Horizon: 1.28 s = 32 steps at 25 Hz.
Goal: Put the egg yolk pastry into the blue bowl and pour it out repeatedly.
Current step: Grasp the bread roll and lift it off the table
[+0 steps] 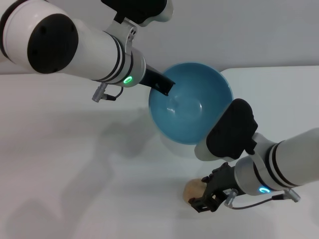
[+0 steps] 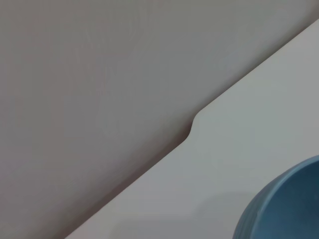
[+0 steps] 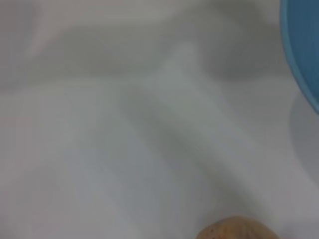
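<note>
The blue bowl (image 1: 192, 102) hangs above the table, tipped so that its empty inside faces forward. My left gripper (image 1: 162, 85) is shut on its far-left rim, one dark finger reaching inside. The bowl's outer wall (image 2: 289, 209) shows in the left wrist view, and its rim (image 3: 304, 45) in the right wrist view. The egg yolk pastry (image 1: 192, 189), a small tan ball, lies on the table in front of the bowl. My right gripper (image 1: 205, 193) is down at the pastry and covers its right side. The pastry's top (image 3: 237, 229) shows in the right wrist view.
The white table (image 1: 75, 164) stretches left and forward of the bowl. Its far edge with a notch (image 2: 192, 129) runs behind the bowl, against a grey wall. My right forearm (image 1: 289, 159) crosses the front right corner.
</note>
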Tool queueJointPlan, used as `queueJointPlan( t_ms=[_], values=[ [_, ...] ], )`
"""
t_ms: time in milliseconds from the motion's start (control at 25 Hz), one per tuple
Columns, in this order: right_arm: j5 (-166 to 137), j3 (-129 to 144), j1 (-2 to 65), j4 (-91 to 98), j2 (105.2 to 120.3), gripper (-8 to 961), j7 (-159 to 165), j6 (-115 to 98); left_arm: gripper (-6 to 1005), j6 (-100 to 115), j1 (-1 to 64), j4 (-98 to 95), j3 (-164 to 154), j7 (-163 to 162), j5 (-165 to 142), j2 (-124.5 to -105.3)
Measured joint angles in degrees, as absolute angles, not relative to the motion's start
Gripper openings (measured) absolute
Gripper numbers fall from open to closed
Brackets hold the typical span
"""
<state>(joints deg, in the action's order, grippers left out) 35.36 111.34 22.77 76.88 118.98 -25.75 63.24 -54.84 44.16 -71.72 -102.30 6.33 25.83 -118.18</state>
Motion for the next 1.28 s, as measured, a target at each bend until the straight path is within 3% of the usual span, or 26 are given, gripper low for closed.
queueJointPlan(
  t_ms=[400,480,1280],
  values=[
    [35.5,109.2,23.5,76.8,118.83,393,-23.2,64.4,10,-54.7,44.3,-72.3,-102.3,6.9,25.8,-118.17],
    [35.5,109.5,23.5,76.9,118.83,293,-23.2,64.9,10,-54.7,44.3,-72.3,-102.3,6.9,25.8,-118.16],
    [40.0,109.3,16.6,100.5,119.08,180,-22.7,72.4,10,-59.9,45.5,-71.9,-102.3,6.9,25.0,-118.20]
  ],
)
